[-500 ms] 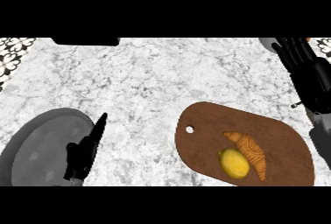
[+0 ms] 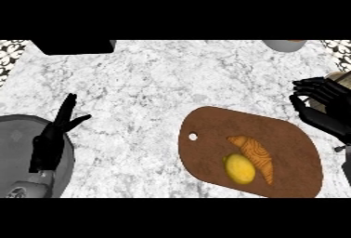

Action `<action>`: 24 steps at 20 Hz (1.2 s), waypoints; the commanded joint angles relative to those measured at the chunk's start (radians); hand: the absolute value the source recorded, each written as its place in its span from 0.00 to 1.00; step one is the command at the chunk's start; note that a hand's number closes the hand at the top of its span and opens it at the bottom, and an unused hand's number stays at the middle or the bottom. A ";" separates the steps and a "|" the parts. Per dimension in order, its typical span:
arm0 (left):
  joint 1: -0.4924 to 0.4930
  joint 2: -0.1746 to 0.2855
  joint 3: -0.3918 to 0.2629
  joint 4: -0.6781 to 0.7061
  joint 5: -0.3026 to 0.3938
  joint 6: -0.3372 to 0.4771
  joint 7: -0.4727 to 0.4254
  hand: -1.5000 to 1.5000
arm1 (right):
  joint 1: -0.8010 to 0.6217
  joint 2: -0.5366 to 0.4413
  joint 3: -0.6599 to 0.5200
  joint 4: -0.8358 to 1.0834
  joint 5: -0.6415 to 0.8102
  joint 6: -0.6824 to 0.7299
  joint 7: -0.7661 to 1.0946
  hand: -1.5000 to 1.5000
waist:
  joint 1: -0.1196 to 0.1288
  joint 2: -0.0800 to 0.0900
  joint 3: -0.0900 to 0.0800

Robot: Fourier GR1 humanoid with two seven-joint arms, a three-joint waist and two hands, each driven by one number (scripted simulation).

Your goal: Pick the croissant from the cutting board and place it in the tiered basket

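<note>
The croissant (image 2: 256, 156) lies on the brown cutting board (image 2: 216, 124) at the lower right, with a yellow lemon (image 2: 239, 168) touching its left side. My right hand (image 2: 321, 108) hovers off the board's upper right edge, open, its fingers spread and holding nothing. It is apart from the croissant. My left hand (image 2: 51, 140) rests open at the left, fingers pointing up, over the rim of the grey round basket tier (image 2: 14, 153).
A black box (image 2: 72, 45) sits at the counter's top left and a grey cup (image 2: 282, 44) at the top right. A tan object (image 2: 337, 76) shows behind my right hand. Marble counter lies between basket and board.
My right hand has come down from the top right to beside the board's upper right edge. The left hand has shifted left over the basket. Croissant and lemon have not moved.
</note>
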 commanded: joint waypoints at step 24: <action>-0.111 -0.041 0.024 0.032 -0.118 0.018 0.082 0.50 | 0.013 -0.409 0.172 -0.529 0.189 0.209 0.834 0.00 | 0.053 0.010 -0.005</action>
